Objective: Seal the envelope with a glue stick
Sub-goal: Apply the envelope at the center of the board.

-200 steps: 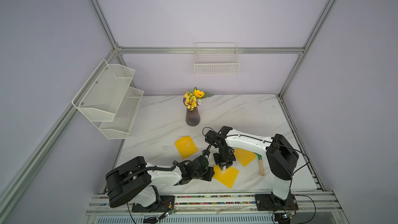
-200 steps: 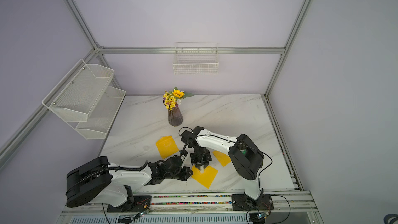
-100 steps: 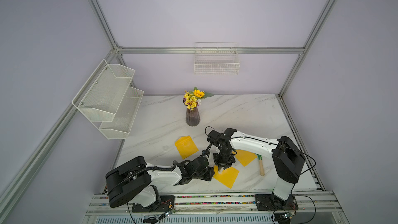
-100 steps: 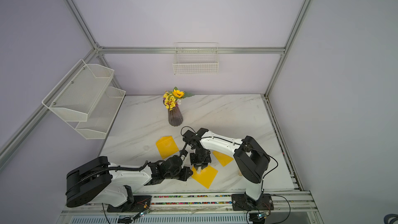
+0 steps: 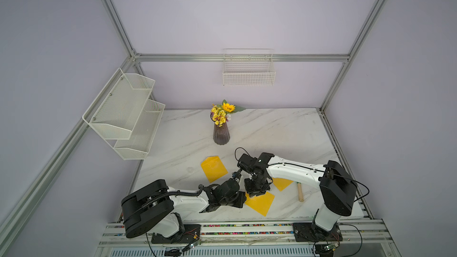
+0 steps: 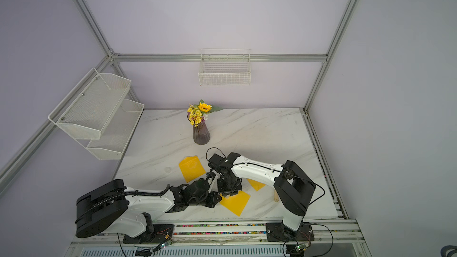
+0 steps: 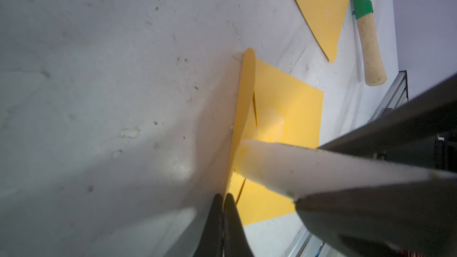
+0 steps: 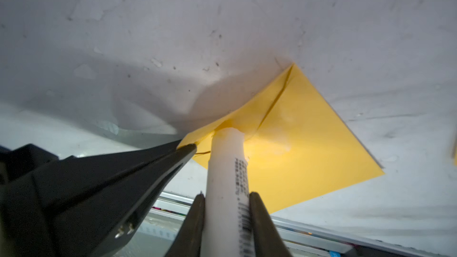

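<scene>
A yellow envelope [image 5: 261, 202] [image 6: 235, 202] lies near the table's front edge. My left gripper [image 7: 223, 196] is shut on the edge of its flap [image 7: 247, 90] and holds the flap raised off the envelope's body [image 7: 291, 110]. My right gripper [image 8: 227, 196] is shut on the glue stick [image 8: 227, 159], a white tube with a dark-printed label. The glue stick's tip [image 7: 243, 144] presses against the inner side of the raised flap, close to the left fingertips [image 8: 190, 147]. In both top views the two wrists hide the glue stick.
Two more yellow envelopes [image 5: 214, 169] [image 5: 282, 184] lie on the marble table. A green rake with a wooden handle [image 5: 300, 192] [image 7: 371, 45] lies to the right. A vase of flowers [image 5: 221, 132] stands behind. A wire basket [image 5: 248, 75] and a mesh shelf [image 5: 123, 112] hang on the walls.
The right arm's elbow has swung right and lower while its gripper stays at the envelope with the glue stick. The left arm has not moved.
</scene>
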Motion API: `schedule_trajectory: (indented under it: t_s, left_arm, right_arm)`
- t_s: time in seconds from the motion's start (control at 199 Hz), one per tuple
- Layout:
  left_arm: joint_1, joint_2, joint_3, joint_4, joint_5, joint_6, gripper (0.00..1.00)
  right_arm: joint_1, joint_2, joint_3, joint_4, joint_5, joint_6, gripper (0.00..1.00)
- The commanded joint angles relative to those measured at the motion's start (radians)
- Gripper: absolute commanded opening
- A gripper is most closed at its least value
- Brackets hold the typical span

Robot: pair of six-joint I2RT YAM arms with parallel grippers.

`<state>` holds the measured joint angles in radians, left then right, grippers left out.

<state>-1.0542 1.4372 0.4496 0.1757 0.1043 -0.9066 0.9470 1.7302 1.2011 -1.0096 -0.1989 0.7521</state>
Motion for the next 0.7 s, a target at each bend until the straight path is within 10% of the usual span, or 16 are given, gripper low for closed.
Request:
schedule_trajectory:
  t_s: [0.0, 0.186, 0.471, 0.697]
  left_arm:
    - [0.006, -0.001, -0.009, 0.000, 0.003, -0.015, 0.03]
    - [0.006, -0.003, -0.012, 0.004, 0.001, -0.018, 0.03]
    - [0.006, -0.003, -0.011, 0.002, 0.002, -0.018, 0.03]
    - [0.008, -0.002, -0.013, 0.002, 0.003, -0.018, 0.03]
  right_arm:
    - [0.018, 0.028, 0.002, -0.032, 0.097, 0.027, 0.00]
    - [0.018, 0.095, 0.053, -0.276, 0.374, 0.052, 0.00]
    - [0.019, 0.022, -0.036, 0.098, -0.107, 0.033, 0.00]
    - [0.018, 0.075, 0.032, -0.190, 0.215, 0.037, 0.00]
